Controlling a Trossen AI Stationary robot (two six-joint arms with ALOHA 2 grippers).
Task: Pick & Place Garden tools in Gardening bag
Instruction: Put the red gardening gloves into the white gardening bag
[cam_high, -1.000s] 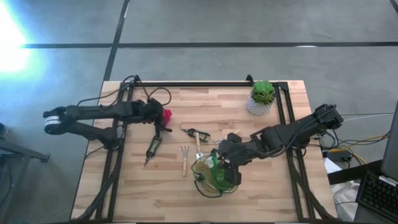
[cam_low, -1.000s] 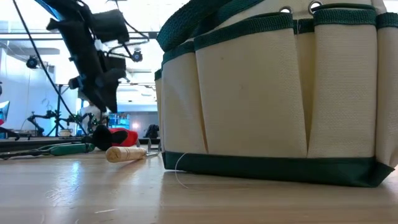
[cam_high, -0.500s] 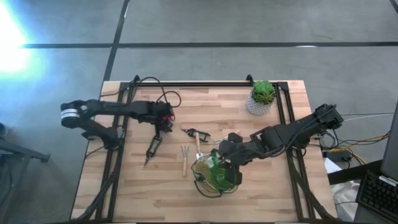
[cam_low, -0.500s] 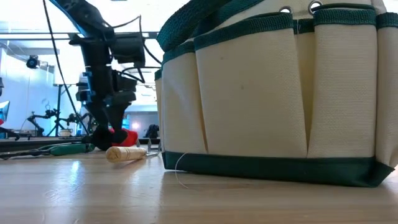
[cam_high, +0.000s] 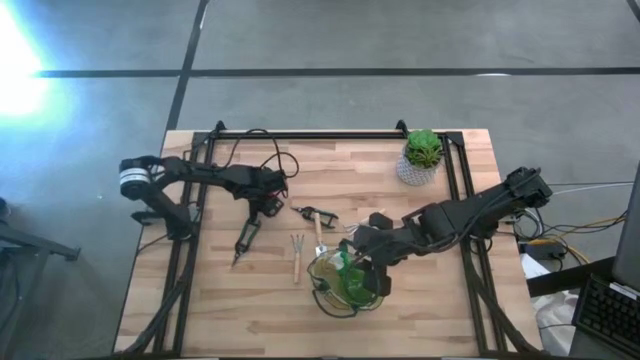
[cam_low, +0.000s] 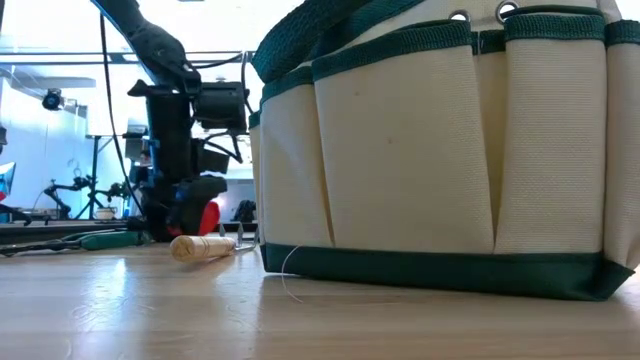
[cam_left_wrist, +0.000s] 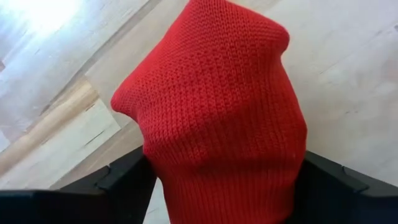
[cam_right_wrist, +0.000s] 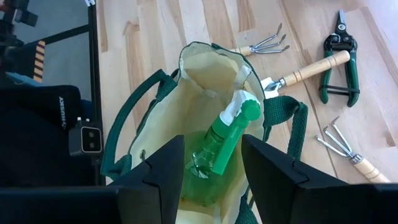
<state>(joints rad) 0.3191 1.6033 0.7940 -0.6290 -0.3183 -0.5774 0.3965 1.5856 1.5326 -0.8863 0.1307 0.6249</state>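
My left gripper (cam_high: 270, 197) is low over the table left of centre, closing on the red knit glove (cam_left_wrist: 217, 93), which the high view mostly hides; the low view shows the glove (cam_low: 207, 216). My right gripper (cam_right_wrist: 214, 168) is open and holds nothing, above the round mouth of the khaki gardening bag (cam_high: 345, 282). A green spray bottle (cam_right_wrist: 227, 140) lies inside the bag. Green-handled pruners (cam_high: 245, 240), a wooden-handled fork (cam_high: 297, 258), a trowel (cam_high: 320, 236) and a small rake (cam_high: 315, 213) lie flat on the table between the arms. My left gripper has a bunched-up part of the red glove (cam_left_wrist: 163, 163) between its two open fingers (cam_left_wrist: 121, 183), coming from above and pointing down. The glove bulges out past the fingertips toward the table. Whether it still rests on the table I cannot tell.
A green plant in a whitish pot (cam_high: 422, 155) stands at the far right. A black frame (cam_high: 330, 135) runs along the table's far edge and down both sides. Bare wood lies near the front left corner (cam_high: 190, 310).
My left gripper has gone down onto the red glove, which lay on the table beside it a second ago and now sits between its fingers. My right gripper has kept still over the bag.
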